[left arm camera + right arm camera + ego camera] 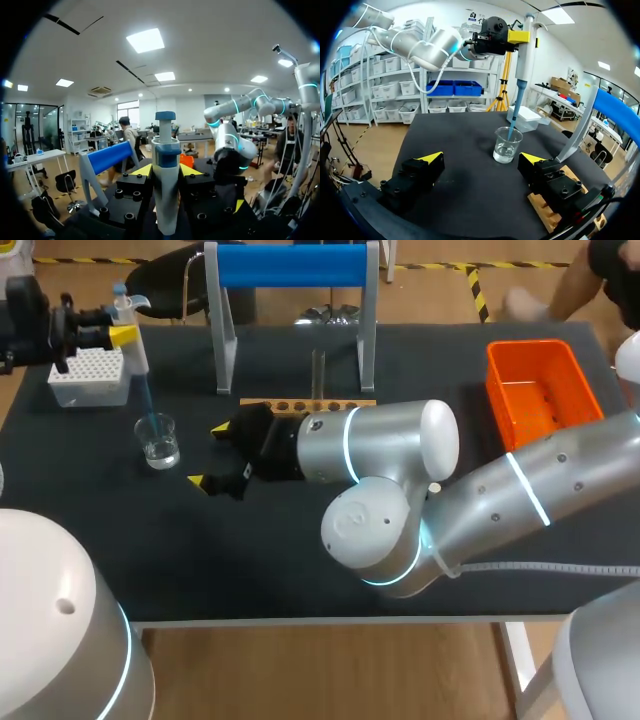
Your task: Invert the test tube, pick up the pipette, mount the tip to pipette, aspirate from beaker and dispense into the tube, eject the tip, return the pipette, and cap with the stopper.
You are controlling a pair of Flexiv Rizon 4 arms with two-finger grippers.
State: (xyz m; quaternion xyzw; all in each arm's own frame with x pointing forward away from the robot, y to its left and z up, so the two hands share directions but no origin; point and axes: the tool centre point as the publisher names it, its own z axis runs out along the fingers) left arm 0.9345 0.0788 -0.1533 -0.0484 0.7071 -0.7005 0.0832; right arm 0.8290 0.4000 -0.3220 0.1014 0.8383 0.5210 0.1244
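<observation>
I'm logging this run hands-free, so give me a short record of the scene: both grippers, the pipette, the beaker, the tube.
left gripper: shut on the pipette, holding it upright above the beaker
pipette tip: blue, mounted, its end inside the beaker
beaker: clear liquid in the bottom, standing on the table near the tip box
right gripper: open, empty, low over the table beside the beaker, by the end of the rack
test tube: upright in the rack
</observation>
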